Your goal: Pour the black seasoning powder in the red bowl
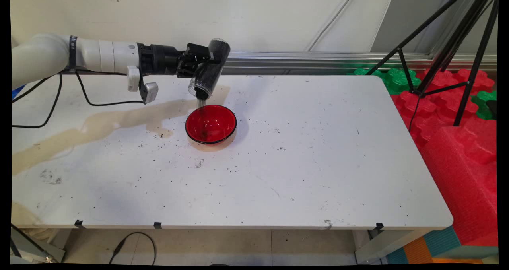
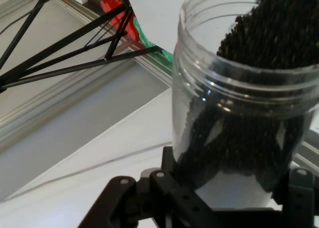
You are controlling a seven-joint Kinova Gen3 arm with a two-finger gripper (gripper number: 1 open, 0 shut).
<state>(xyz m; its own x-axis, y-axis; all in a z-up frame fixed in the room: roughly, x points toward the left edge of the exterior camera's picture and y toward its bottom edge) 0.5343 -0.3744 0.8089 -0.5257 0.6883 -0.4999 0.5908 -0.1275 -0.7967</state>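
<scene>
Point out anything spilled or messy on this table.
Dark grains lie scattered over the table around the red bowl, outside it. A tan stain runs left of the bowl. The pincer holds a tilted jar.

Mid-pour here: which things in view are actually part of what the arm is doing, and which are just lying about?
In use:
- pincer, shut on the jar
- clear jar of dark grains, tilted mouth-down
- grain stream falling from its mouth
- red bowl directly beneath

Lying about:
- spilled grains scattered on the table
- tan stain left of the bowl
- black tripod and red and green foam blocks off the table's right end
</scene>
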